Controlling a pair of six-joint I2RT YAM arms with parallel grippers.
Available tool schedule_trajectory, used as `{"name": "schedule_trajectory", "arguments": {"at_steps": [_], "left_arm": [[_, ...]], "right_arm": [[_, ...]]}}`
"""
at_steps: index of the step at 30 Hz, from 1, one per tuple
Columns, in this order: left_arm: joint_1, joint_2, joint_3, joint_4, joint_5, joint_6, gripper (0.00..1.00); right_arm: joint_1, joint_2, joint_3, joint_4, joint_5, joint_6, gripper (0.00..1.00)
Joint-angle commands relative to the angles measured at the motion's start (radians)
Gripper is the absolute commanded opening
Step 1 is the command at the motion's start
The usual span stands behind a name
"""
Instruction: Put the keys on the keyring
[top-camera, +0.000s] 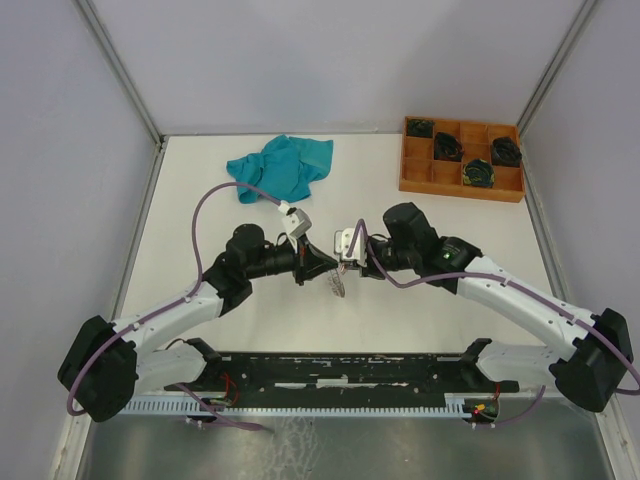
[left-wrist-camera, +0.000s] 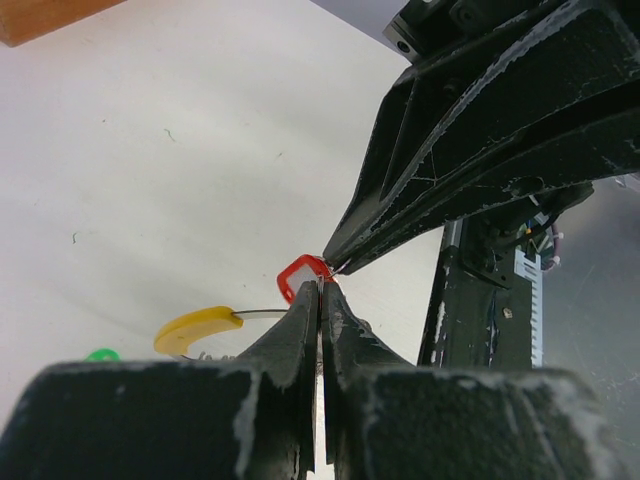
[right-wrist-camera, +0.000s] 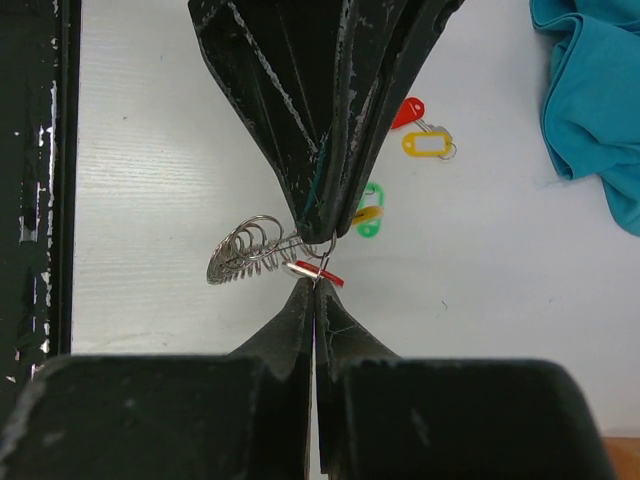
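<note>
Right tool (right-wrist-camera: 315, 287): clenched on red-tagged key (right-wrist-camera: 316, 272), over the surface (top-camera: 180, 170). Left tool (right-wrist-camera: 320, 235): clenched on keyring (right-wrist-camera: 245, 255) wire, tip to tip with it from 9 o'clock. Loose keys (right-wrist-camera: 425, 140), red and yellow tags: lying at 10 o'clock. Teal cloth (top-camera: 280, 165): 11 o'clock; wooden tray (top-camera: 440, 188): 2 o'clock.

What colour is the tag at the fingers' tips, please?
The tag is red, best seen in the left wrist view.
</note>
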Motion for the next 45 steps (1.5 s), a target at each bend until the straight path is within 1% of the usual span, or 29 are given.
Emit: {"name": "schedule_trajectory", "arguments": {"at_steps": [1,10,17,20,22,27,29,32,37,39,40,43,45], "left_arm": [[0.015,-0.025,0.014,0.132,-0.036,-0.054,0.03],[0.015,-0.015,0.001,0.202,-0.038,-0.09,0.03],[0.015,-0.008,-0.016,0.168,-0.051,-0.063,0.03],[0.014,-0.007,-0.023,0.156,-0.072,-0.055,0.03],[0.015,-0.003,-0.02,0.139,-0.087,-0.052,0.03],[0.014,0.008,-0.005,0.109,-0.111,-0.043,0.03],[0.015,0.015,0.006,0.086,-0.118,-0.035,0.03],[0.015,0.026,0.026,0.045,-0.113,-0.018,0.03],[0.016,0.025,0.031,0.042,-0.112,-0.02,0.03],[0.015,0.029,0.042,0.024,-0.111,-0.019,0.03],[0.014,0.031,0.044,0.017,-0.115,-0.022,0.03],[0.015,0.031,0.042,0.018,-0.139,-0.043,0.03],[0.015,0.035,0.037,0.028,-0.154,-0.061,0.03]], "right_arm": [[-0.001,0.014,-0.005,-0.016,-0.048,0.025,0.01],[-0.003,0.052,-0.007,0.009,-0.066,0.041,0.01],[-0.003,0.026,-0.036,0.075,0.055,0.095,0.02],[-0.003,0.017,-0.047,0.097,0.099,0.127,0.2],[-0.003,0.006,-0.052,0.101,0.134,0.143,0.3],[-0.003,-0.053,-0.088,0.122,0.176,0.16,0.43],[-0.003,-0.078,-0.106,0.128,0.17,0.16,0.5],[-0.003,-0.106,-0.128,0.142,0.135,0.159,0.53],[-0.003,-0.097,-0.136,0.158,0.099,0.191,0.53],[-0.003,-0.09,-0.133,0.173,0.103,0.232,0.53],[-0.003,-0.081,-0.124,0.185,0.134,0.281,0.53],[-0.005,-0.047,-0.068,0.156,0.262,0.492,0.51],[-0.008,-0.034,-0.045,0.137,0.282,0.609,0.51]]}}
